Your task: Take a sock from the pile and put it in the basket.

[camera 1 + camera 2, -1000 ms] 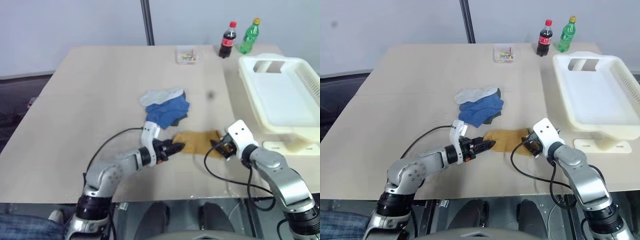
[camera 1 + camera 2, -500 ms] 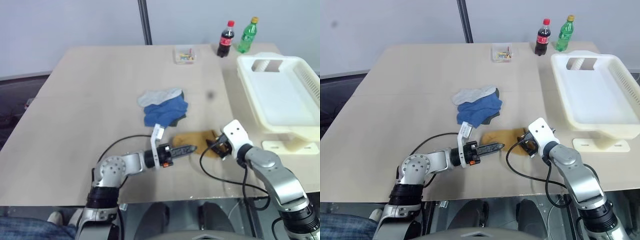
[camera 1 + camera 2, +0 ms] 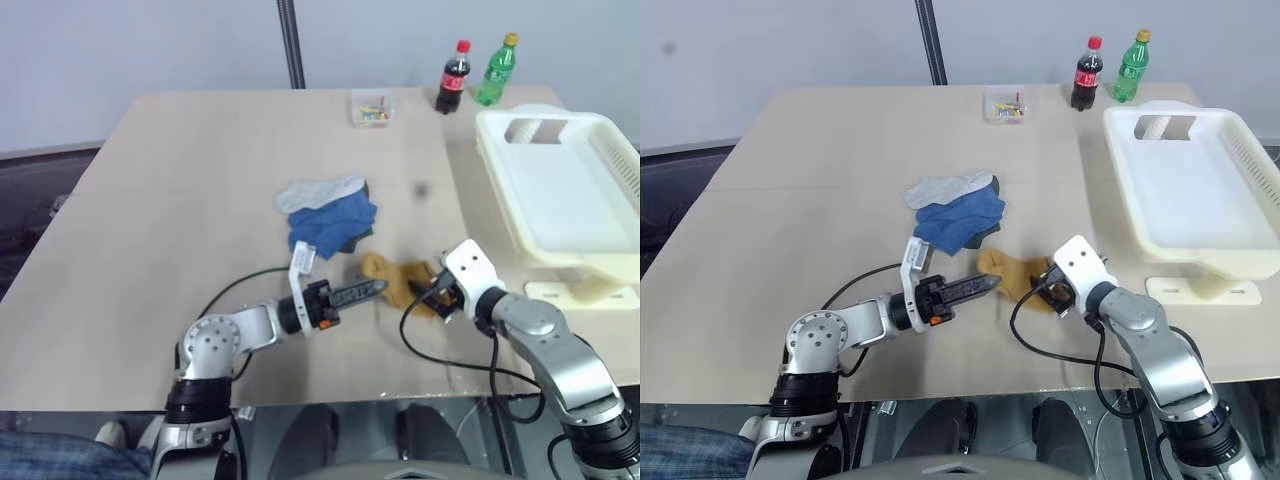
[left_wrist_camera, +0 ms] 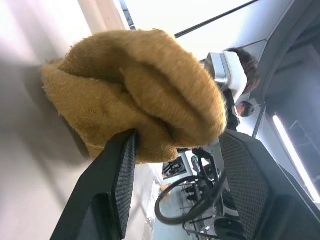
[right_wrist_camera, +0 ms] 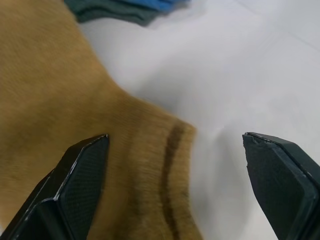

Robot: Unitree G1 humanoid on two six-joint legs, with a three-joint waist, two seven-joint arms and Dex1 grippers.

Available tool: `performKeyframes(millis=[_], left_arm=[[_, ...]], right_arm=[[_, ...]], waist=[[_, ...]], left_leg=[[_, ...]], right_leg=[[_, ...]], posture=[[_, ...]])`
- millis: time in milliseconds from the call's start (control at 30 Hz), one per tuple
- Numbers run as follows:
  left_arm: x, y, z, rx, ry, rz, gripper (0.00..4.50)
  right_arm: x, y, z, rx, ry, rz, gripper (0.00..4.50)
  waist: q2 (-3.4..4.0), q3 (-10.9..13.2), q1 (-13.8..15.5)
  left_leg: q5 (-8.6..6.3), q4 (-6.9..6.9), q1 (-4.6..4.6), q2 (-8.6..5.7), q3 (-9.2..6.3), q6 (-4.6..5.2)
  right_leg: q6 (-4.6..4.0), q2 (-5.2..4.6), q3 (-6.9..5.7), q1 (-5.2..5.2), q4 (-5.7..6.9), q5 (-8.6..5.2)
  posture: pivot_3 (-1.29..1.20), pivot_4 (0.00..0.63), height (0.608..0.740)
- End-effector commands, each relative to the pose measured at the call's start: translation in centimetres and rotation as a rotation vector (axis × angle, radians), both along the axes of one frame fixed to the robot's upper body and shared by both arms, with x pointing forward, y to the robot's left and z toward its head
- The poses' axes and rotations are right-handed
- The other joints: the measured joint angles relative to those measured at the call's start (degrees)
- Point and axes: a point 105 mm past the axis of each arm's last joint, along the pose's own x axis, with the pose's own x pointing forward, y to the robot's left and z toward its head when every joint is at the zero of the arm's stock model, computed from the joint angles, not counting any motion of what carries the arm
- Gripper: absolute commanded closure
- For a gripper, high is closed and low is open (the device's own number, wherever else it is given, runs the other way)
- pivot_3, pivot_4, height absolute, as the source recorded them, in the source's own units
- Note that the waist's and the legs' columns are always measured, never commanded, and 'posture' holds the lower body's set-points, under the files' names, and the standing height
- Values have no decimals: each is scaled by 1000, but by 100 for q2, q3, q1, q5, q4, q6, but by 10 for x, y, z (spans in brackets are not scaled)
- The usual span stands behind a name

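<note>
The yellow sock [image 3: 1012, 277] is lying bunched on the surface [image 3: 820, 180], apart from the pile [image 3: 958, 208], between both arms. The left pincer [image 3: 990, 283] is part open at its near end; the right pincer [image 3: 1048, 293] is hovering spread over the other, nearer the basket [image 3: 1185, 185].

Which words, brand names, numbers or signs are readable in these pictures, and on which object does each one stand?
No text can be read.
Cola bottle: its label is too small to read.
Green bottle: its label is too small to read.
Clear box: no lettering can be made out.
Basket, socks, yellow sock: no print visible.
</note>
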Motion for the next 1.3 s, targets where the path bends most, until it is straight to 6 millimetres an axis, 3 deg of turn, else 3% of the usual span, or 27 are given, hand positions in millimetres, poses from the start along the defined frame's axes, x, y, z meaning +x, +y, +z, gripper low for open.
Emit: performKeyframes(millis=[33, 267, 400, 633, 833, 1033, 1167, 1300], left_arm=[[1, -3, -1, 8, -30, 10, 1758], [0, -18, 0, 3, -48, -29, 1758], [0, -20, 4, -12, -60, -43, 1758], [1, -22, 19, -87, -89, -64, 1758], [6, -31, 13, -55, -90, -62, 1758], [13, -44, -3, 16, -84, -44, 1758], [19, -50, -11, 48, -79, -29, 1758], [20, -55, -17, 81, -87, -45, 1758]], right_arm=[[-3, 7, 15, 10, -65, 44, 0], [-4, -7, 49, 42, -161, 67, 0], [-5, -4, 61, 61, -188, 91, 0], [-8, 13, 26, 57, -104, 107, 0], [-7, 22, 28, 130, -104, 106, 0], [-4, 1, 34, 98, -127, 62, 0], [-15, -2, 35, 89, -100, 99, 0], [-20, -17, 41, 73, -79, 89, 0]], waist=[[0, 1, 1], [0, 6, 18], [-2, 9, 4], [-5, 12, 10], [-6, 15, 8], [-10, 19, 18], [-11, 22, 17], [-13, 24, 17]], left_leg=[[0, 0, 0, 0, 0, 0], [0, 0, -5, -1, -1, 0], [-2, -1, -5, -1, -3, 4], [0, -3, -7, 2, -3, 0], [2, -2, -6, 0, -3, -3], [2, 0, -8, -4, -5, -3], [2, -4, -8, -6, -5, -3], [-2, -2, -8, -5, -5, 4]], right_leg=[[0, 0, 0, 0, 0, 0], [0, -4, -2, 0, -3, 0], [0, -2, -4, -1, -4, 0], [0, -2, -4, -2, -5, 0], [0, -2, -4, -2, -4, 0], [0, -5, -6, -1, -6, 0], [0, -2, -7, -2, -7, 0], [0, -2, -8, -1, -6, 0]], posture=[[0, 150, 740], [0, 150, 740], [0, 150, 740], [0, 150, 740], [0, 150, 740], [0, 150, 740], [0, 150, 740], [0, 150, 740]])
